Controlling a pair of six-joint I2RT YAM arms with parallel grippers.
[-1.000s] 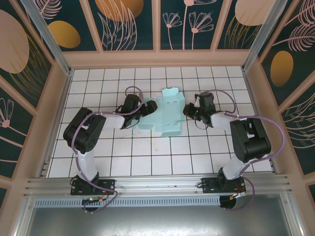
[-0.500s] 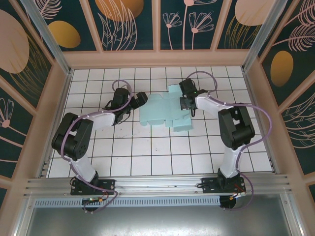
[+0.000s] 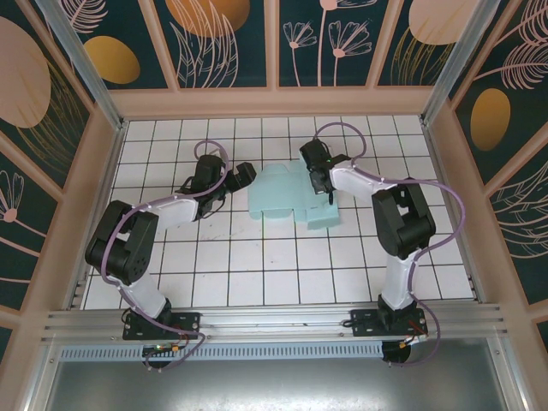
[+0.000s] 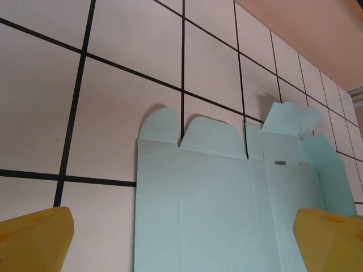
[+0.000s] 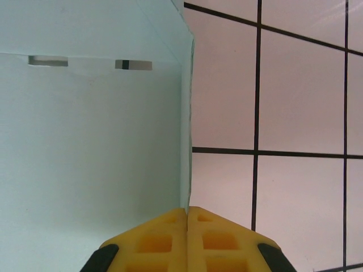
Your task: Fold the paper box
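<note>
One paper box (image 3: 287,201), left claw (image 3: 243,175), right claw (image 5: 187,216)

Paper box (image 3: 282,199): pale mint, plain. Floor (image 3: 257,274): white tiles, black grid lines. Wall panels (image 3: 227,43): dark teal, pink line-drawn plants, orange ovals. Frame (image 3: 274,101): peach. Arms (image 3: 175,208): black and pale grey. Right gripper (image 5: 187,214): yellow. Cables (image 3: 341,125): purple

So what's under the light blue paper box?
The paper box lies on the white tiled floor with black lines. Tiles show all around its edges. The part of the floor right beneath the card is covered, so I cannot see if anything else is there.
</note>
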